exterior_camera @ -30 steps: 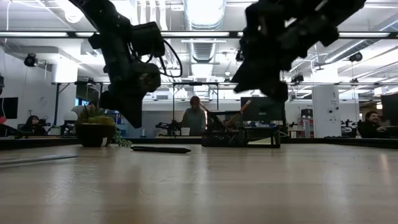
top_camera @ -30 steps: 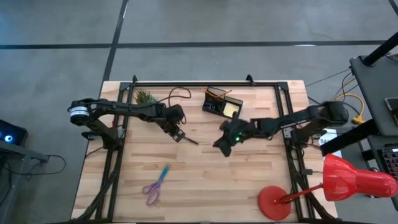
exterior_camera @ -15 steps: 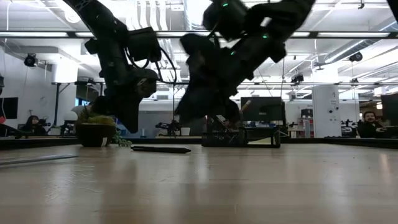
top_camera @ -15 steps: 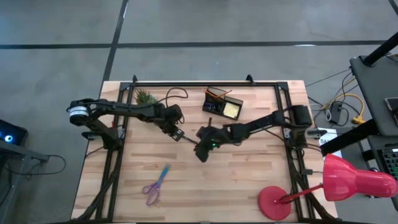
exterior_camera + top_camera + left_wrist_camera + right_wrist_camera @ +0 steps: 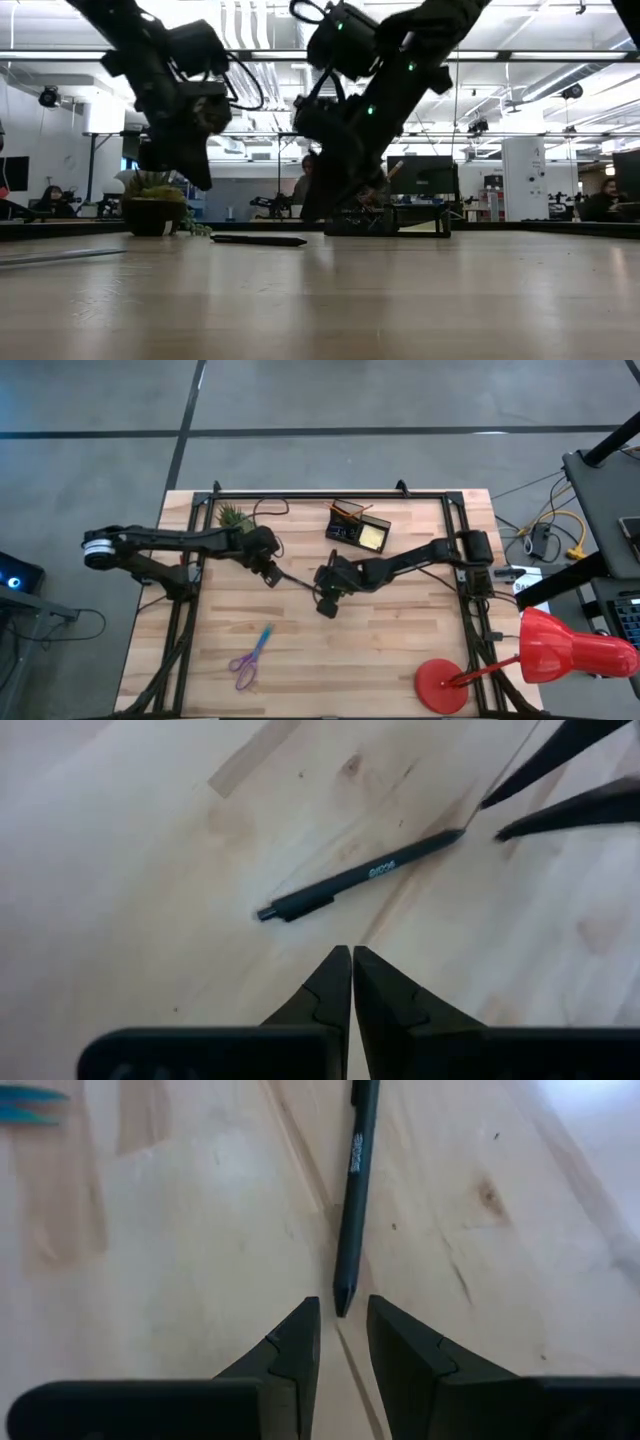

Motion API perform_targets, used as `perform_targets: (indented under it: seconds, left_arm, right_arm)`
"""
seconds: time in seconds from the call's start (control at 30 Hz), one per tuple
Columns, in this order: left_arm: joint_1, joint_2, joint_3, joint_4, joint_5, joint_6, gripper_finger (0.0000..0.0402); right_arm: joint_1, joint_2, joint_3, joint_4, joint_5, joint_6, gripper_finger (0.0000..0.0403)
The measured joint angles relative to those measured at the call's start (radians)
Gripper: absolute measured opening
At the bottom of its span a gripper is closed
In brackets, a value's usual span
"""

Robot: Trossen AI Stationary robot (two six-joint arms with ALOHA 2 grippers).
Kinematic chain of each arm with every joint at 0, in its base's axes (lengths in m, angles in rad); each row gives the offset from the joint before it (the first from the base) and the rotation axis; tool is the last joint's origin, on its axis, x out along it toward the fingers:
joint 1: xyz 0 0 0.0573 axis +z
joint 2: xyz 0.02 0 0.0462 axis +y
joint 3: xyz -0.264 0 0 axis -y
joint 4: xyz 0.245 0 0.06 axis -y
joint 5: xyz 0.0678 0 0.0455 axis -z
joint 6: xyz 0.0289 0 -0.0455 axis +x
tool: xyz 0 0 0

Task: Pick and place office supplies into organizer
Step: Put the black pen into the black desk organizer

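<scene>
here, slim black pen (image 5: 354, 1190), white lettering, lying flat

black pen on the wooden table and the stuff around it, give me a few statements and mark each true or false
1. The thin black pen lies flat on the light wooden table, held by no gripper. True.
2. The left gripper stands wide open. False: its fingers are pressed together, just short of the pen.
3. The right gripper has its two fingers parted, with the pen's tip in line with the gap. True.
4. The purple-handled scissors are already in the small black desk organizer. False: they lie on the table's near side, far from it.
5. The small green potted plant stands beside the red desk lamp. False: they are at opposite corners.
</scene>
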Motion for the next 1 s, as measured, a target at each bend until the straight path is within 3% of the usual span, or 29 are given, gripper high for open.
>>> perform_targets:
  seconds: [0.23,0.6,1.0]
  left_arm:
    - [0.0,-0.086,-0.08,0.093,-0.005,-0.023,0.0]
    - [0.0,-0.085,-0.148,0.214,-0.005,-0.022,0.0]
    - [0.0,-0.083,-0.15,0.217,-0.005,-0.021,0.0]
  right_arm:
    - [0.0,0.033,0.002,0.071,0.0,-0.073,0.0077]
    - [-0.002,0.045,-0.001,0.063,-0.004,-0.069,0.0075]
    - [-0.017,0.088,0.002,0.117,-0.006,-0.066,0.0027]
